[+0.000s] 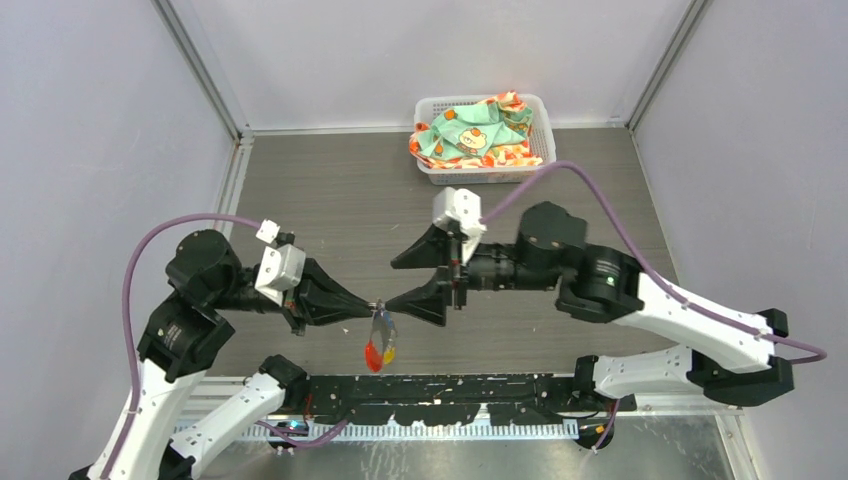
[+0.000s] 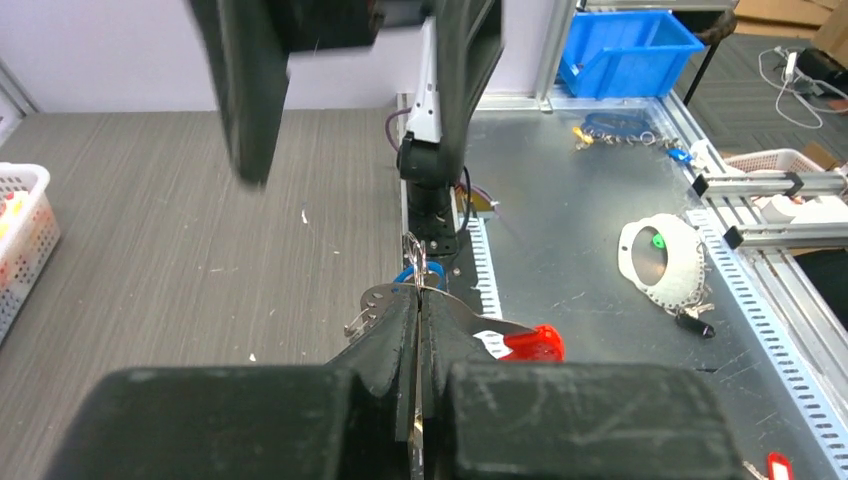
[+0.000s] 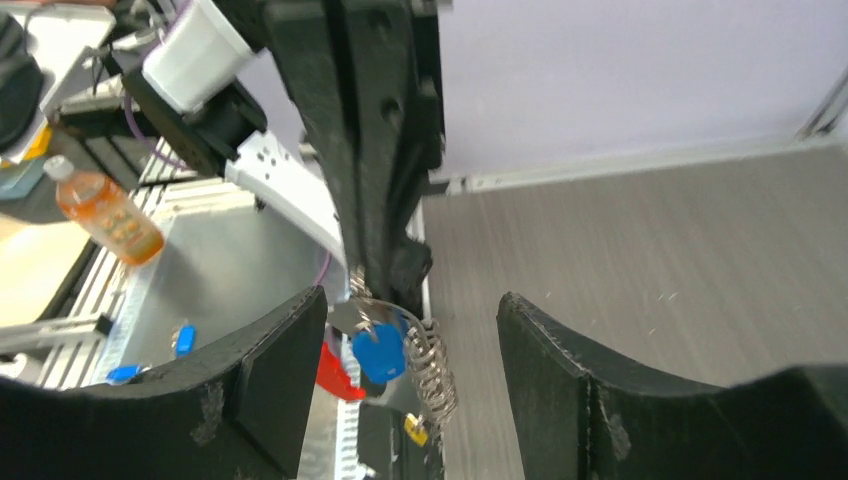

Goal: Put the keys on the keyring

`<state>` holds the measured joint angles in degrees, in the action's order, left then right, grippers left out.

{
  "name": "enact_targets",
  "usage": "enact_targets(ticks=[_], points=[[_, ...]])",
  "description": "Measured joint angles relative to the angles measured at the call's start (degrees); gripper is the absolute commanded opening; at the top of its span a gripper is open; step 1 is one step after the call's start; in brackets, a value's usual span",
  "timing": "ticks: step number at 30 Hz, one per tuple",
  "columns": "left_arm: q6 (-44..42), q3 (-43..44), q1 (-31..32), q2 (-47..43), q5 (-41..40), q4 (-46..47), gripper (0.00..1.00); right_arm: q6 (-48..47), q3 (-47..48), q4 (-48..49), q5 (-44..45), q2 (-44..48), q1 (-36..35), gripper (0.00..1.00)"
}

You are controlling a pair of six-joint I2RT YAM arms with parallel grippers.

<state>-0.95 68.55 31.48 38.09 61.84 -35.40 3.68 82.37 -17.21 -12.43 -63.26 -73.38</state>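
A: Left end effector (image 1: 372,306)?
B: Pinched tight on the keyring (image 1: 380,322), low centre of the top view — blue key (image 3: 378,352) and yellow key (image 1: 389,352) dangling there.
A: Right end effector (image 1: 395,284)?
B: Jaws apart, empty, just beside it.

Keyring (image 1: 381,325) (red tag) dangles midair, blue key (image 3: 380,352) alongside.

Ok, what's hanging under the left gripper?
The keyring: red tag, chain bunch, blue-tagged key, a sliver of yellow tag. The left gripper covers the ring where it's pinched.
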Motion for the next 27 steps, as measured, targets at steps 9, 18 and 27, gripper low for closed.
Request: enact_targets(ticks=[9,18,27], points=[[6.95,0.0,0.0,-1.62,-0.33,4.42,0.0,2.29,1.01,-4.68,-10.14,-4.85,2.62,0.68],[8.37,-0.31,0.0,-1.62,-1.31,4.74,0.0,2.86,1.66,-3.78,-12.11,-4.59,2.62,0.75],[8.5,-0.57,0.0,-1.62,-1.42,4.7,0.0,2.36,3.1,-3.93,-9.57,-4.7,2.62,0.73]])
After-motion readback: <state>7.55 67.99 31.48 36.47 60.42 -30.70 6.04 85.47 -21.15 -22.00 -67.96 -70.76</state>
